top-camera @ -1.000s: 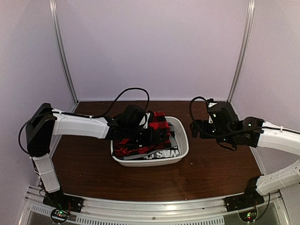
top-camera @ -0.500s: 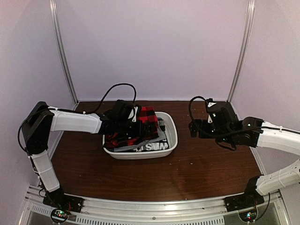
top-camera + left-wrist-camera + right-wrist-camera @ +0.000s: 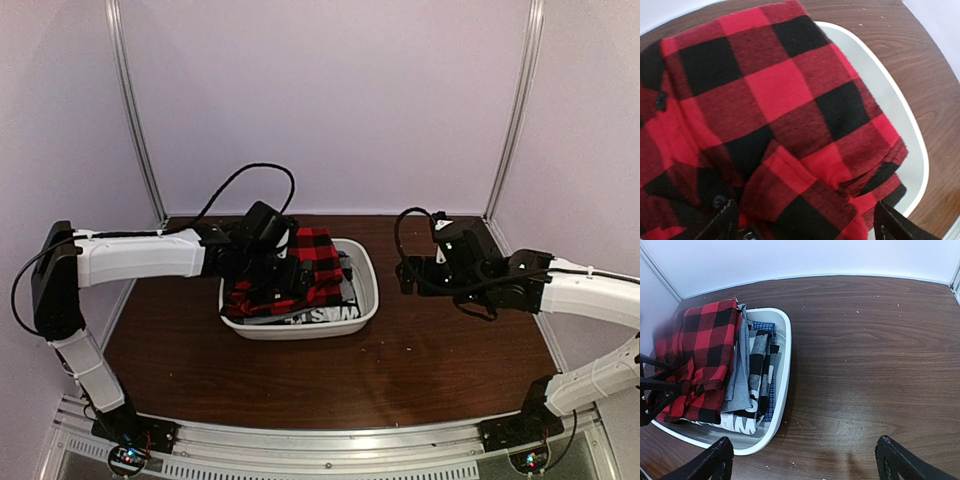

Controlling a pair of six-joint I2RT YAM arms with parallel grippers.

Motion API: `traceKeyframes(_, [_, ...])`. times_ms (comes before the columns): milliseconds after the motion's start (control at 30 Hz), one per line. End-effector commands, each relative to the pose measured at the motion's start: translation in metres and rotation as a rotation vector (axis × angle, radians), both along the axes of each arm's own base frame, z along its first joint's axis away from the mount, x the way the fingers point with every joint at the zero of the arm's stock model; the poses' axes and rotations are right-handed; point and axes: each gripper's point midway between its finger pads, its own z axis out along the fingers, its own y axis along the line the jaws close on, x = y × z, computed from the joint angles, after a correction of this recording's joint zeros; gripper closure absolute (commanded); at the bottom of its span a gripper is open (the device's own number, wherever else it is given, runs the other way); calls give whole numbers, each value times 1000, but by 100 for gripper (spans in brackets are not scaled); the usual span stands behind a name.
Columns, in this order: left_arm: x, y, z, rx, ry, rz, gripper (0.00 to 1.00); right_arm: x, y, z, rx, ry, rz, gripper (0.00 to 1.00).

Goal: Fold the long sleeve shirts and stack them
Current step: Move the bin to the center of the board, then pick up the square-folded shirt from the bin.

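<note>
Fuzzy flannel shirt [image 3: 780, 100], seemingly plastic tub [image 3: 890, 110]

Soft, even light with faint shadows. A pale sheen lies on the tabletop [image 3: 852, 412] low in the right wrist view, whose edges bow; the overhead view looks grainy.

Large white block letters are seen printed on a dark garment [image 3: 325, 316] that lies folded at the near edge of the white tub [image 3: 369, 292]. Only a few characters are exposed, the rest being covered by the clothes stacked above, so the whole word cannot be read with any certainty. No other text, label, brand or number can be made out.
</note>
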Motion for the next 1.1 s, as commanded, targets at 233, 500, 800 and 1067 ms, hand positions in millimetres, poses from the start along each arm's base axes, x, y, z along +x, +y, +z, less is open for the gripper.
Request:
traceKeyframes(233, [35, 65, 10, 164, -69, 221, 2, 8, 13, 8, 14, -32, 29, 0])
traceKeyframes(500, [68, 54, -16, 219, -56, 203, 2, 8, 20, 5, 32, -29, 49, 0])
traceKeyframes(800, [72, 44, -42, 221, -22, 181, 24, 9, 22, -2, 26, -22, 58, 0])
traceKeyframes(1067, [75, 53, -17, 220, -75, 215, 82, 11, 26, -3, 20, -25, 69, 0])
